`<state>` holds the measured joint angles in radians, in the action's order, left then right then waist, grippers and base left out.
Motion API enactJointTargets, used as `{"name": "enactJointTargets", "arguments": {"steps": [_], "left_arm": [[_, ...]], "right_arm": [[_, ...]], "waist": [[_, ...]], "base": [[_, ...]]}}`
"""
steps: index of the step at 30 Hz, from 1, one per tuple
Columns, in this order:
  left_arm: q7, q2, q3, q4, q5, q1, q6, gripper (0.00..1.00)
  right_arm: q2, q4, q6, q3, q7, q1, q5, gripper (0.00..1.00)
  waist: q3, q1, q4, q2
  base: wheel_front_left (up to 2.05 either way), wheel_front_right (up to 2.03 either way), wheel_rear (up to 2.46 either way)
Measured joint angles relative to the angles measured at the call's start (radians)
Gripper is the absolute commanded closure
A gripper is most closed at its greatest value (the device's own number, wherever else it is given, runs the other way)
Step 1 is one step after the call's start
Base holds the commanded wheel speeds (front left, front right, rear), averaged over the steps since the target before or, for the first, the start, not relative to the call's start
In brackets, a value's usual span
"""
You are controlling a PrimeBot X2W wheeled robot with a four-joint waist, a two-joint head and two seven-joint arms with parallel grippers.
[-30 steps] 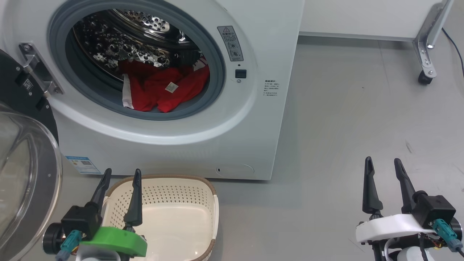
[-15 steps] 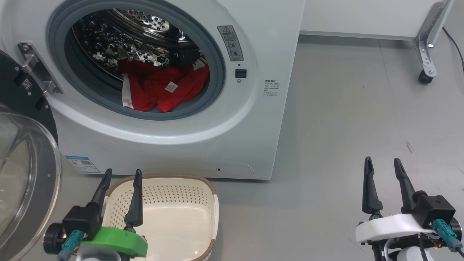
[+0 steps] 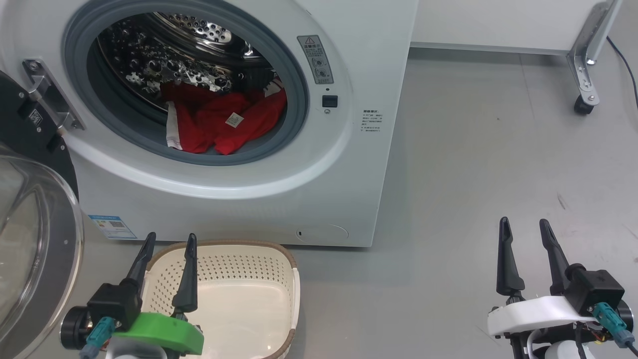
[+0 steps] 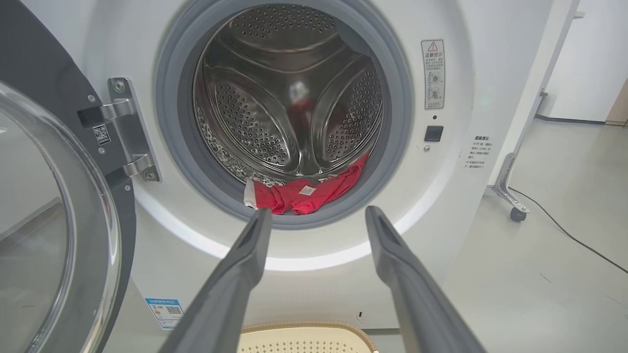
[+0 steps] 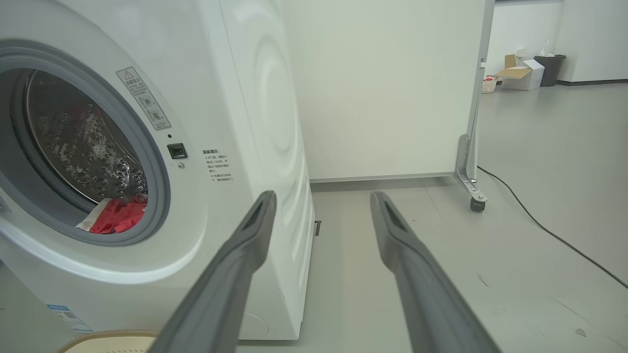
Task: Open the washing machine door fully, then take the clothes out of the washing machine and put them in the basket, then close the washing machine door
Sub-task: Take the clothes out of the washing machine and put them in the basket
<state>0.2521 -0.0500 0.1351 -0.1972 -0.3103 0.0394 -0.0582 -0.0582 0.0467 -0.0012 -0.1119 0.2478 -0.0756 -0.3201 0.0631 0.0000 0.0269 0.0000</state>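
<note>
The white washing machine point(image 3: 379, 75) stands with its door point(image 3: 30, 239) swung wide to the left, glass bowl facing out. Red clothes point(image 3: 224, 122) with white trim lie at the bottom of the steel drum, also seen as red clothes point(image 4: 304, 193) in the left wrist view and clothes point(image 5: 117, 215) in the right wrist view. The cream basket point(image 3: 279, 259) sits empty on the floor before the machine. My left gripper point(image 3: 169, 242) hangs open over the basket's left rim. My right gripper point(image 3: 523, 227) stands open over bare floor to the right, nothing between its fingers.
A white partition on a metal caster foot point(image 3: 583, 102) stands behind and right of the machine, with a black cable point(image 5: 549, 230) trailing across the grey floor. Boxes and a bin point(image 5: 530, 73) sit far off. The open door takes up the left side.
Both grippers sit a little lower in the head view than a second ago, and the machine has drifted slightly left. Nothing was grasped or released.
</note>
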Motion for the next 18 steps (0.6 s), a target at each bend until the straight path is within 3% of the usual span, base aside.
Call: {"name": "enactJointTargets", "arguments": {"steps": [18], "left_arm": [[0.000,-0.002,-0.033,0.027,0.003,-0.002,0.009,0.00]], "right_arm": [[0.001,-0.016,0.003,-0.012,0.000,-0.001,0.010,0.00]], "waist": [[0.072,0.0000,-0.036,0.0001]], "base": [[0.00,0.00,0.00]]}}
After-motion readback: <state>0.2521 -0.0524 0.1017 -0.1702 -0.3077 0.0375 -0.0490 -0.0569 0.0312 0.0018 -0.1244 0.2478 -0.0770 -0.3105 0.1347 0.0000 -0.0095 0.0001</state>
